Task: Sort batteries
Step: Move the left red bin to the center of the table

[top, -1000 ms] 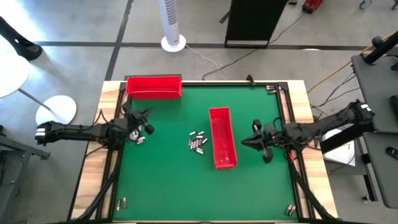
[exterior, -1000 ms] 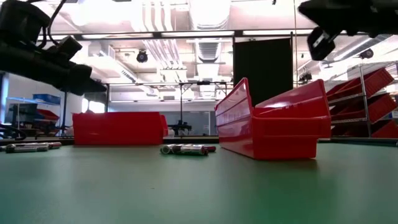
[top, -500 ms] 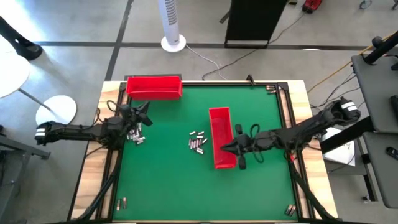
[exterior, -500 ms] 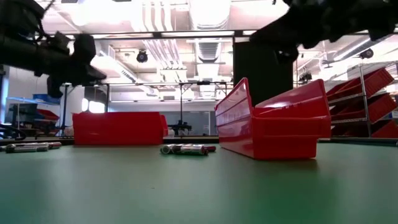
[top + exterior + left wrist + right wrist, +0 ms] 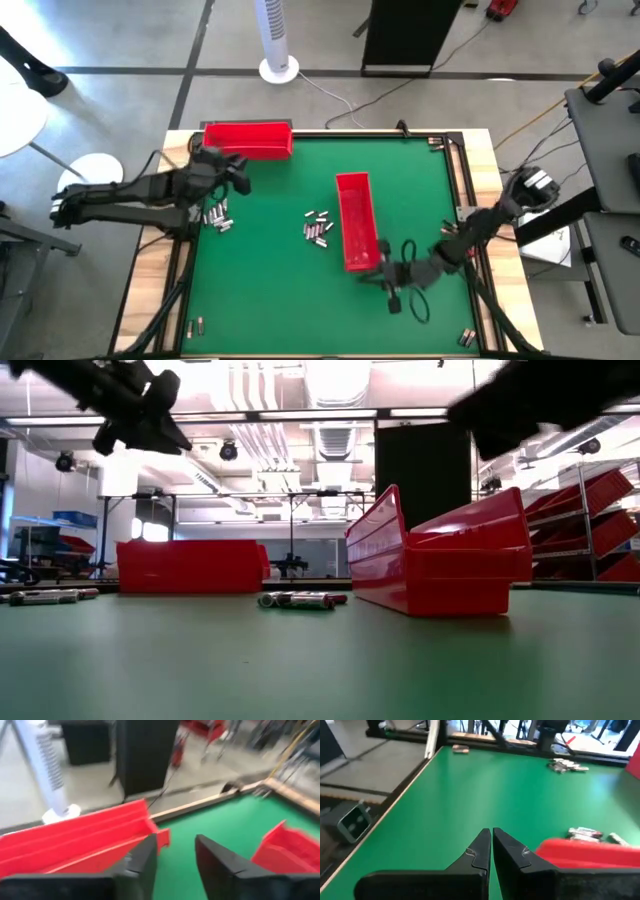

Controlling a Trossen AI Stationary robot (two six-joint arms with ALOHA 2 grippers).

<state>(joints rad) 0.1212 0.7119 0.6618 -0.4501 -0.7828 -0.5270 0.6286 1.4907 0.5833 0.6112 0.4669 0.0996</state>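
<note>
On the green felt-topped table [image 5: 270,290] a loose cluster of small silvery-grey cylindrical batteries [image 5: 317,228] lies near the middle, just beside the left wall of a long narrow red plastic tray [image 5: 357,222] that stands lengthwise on the mat. A second little group of batteries [image 5: 217,217] lies near the table's left edge, and a few more sit at the two near corners [image 5: 195,325]. A wider red plastic bin [image 5: 247,139] stands at the far left corner.

The left gripper [image 5: 238,175] hovers above the table between the wide red bin and the left group of batteries; in its wrist view its two dark fingers [image 5: 142,865] stand apart with a clear gap and nothing between them.

The right gripper [image 5: 378,275] is low over the mat just off the near end of the narrow tray, its arm reaching in from the right edge. In its own wrist view the fingers [image 5: 479,852] are pressed almost together, only a thin slit showing, with nothing held; the central batteries [image 5: 585,834] show beyond the tray's red wall.

In the low view both arms are raised above the table.
</note>
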